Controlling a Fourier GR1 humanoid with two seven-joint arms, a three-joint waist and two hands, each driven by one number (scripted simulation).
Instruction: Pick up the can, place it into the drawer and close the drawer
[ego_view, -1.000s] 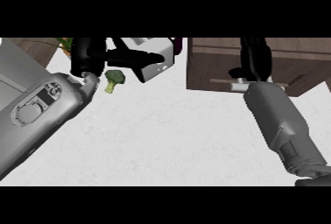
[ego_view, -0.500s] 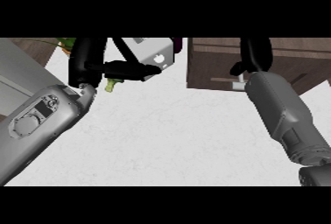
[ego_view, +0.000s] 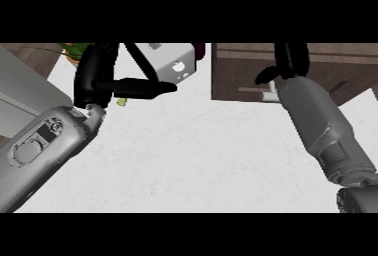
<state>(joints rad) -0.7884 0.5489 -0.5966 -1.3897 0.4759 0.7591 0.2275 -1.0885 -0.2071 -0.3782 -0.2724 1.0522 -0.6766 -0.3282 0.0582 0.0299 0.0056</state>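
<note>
Speckled white tabletop (ego_view: 192, 155) fills the middle. Left robot hand (ego_view: 118, 85) is up near a small green thing (ego_view: 122, 101) — I cannot tell if it grips anything. Right robot hand (ego_view: 284, 65) sits at the brown wooden drawer (ego_view: 244, 70) — fingers unclear. No can shows.

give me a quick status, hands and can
Left hand up by the white appliance, fingers partly curled, holding nothing visible. Right hand at the brown drawer front, fingers unclear. Can not in view. Small green item under left hand.
</note>
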